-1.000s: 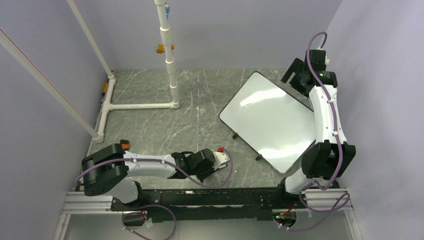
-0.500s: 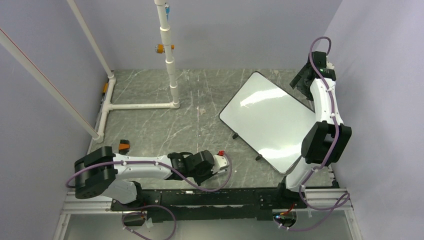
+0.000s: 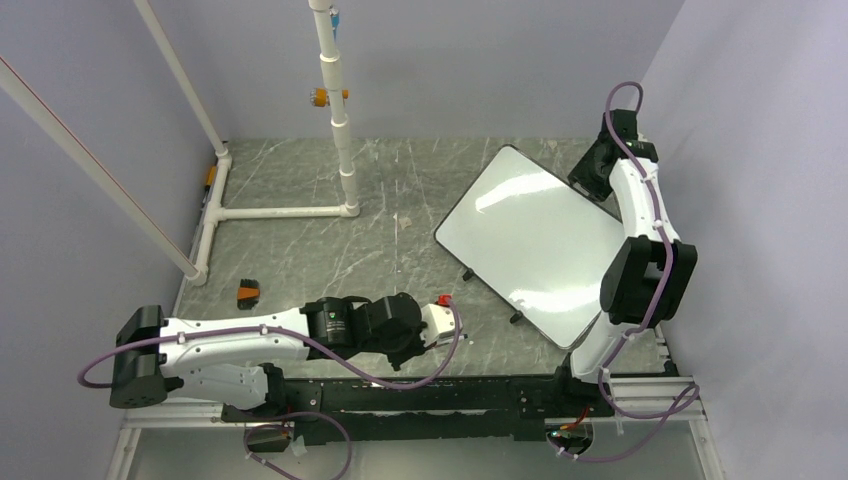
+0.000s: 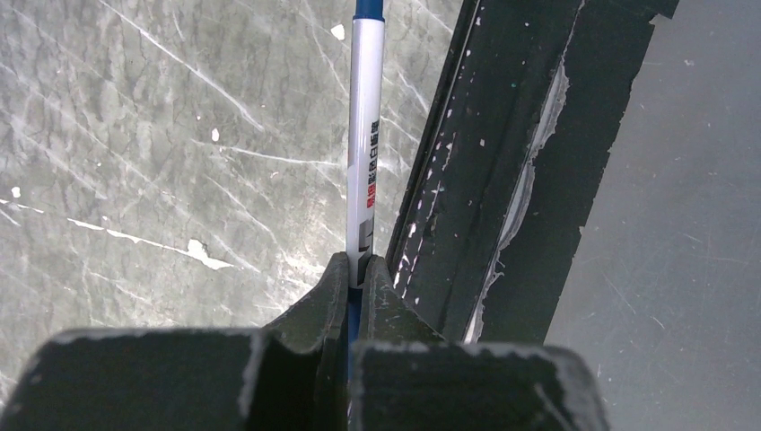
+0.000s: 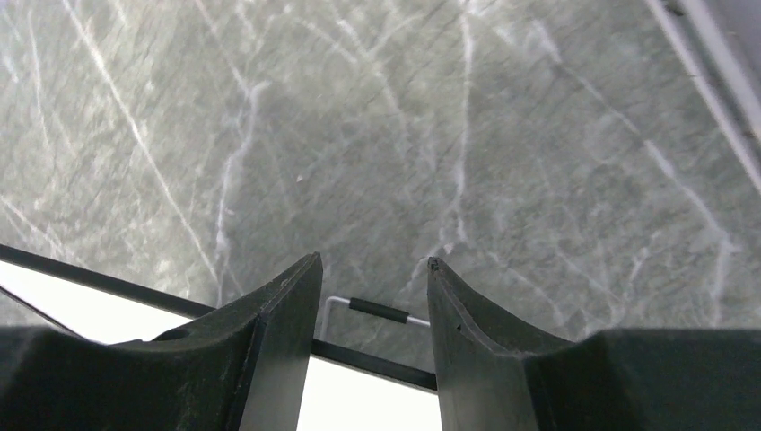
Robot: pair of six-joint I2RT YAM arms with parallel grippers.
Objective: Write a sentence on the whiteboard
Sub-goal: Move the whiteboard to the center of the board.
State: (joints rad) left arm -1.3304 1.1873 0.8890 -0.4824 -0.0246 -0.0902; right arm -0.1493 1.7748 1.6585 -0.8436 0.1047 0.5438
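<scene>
The whiteboard (image 3: 530, 240) lies tilted at the right of the table, glossy white with a thin black rim. Its face is blank; no sentence shows on it. My left gripper (image 3: 440, 322) is raised near the table's front edge. In the left wrist view it (image 4: 359, 265) is shut on a white marker (image 4: 365, 135) with a blue end, which points along the black rail. My right gripper (image 3: 592, 172) is at the board's far right edge. In the right wrist view it (image 5: 372, 265) is open, its jaws either side of the board's black rim (image 5: 377, 364) and a wire foot (image 5: 381, 310).
A white pipe frame (image 3: 340, 130) with an orange clip (image 3: 318, 97) stands at the back left. A small orange and black object (image 3: 246, 293) lies at the left. The black rail (image 3: 450, 395) runs along the near edge, also in the left wrist view (image 4: 502, 180).
My right gripper has come down and in to the board's far edge. My left arm's base link has swung left while its gripper stayed near the front edge. The board shifted slightly left.
</scene>
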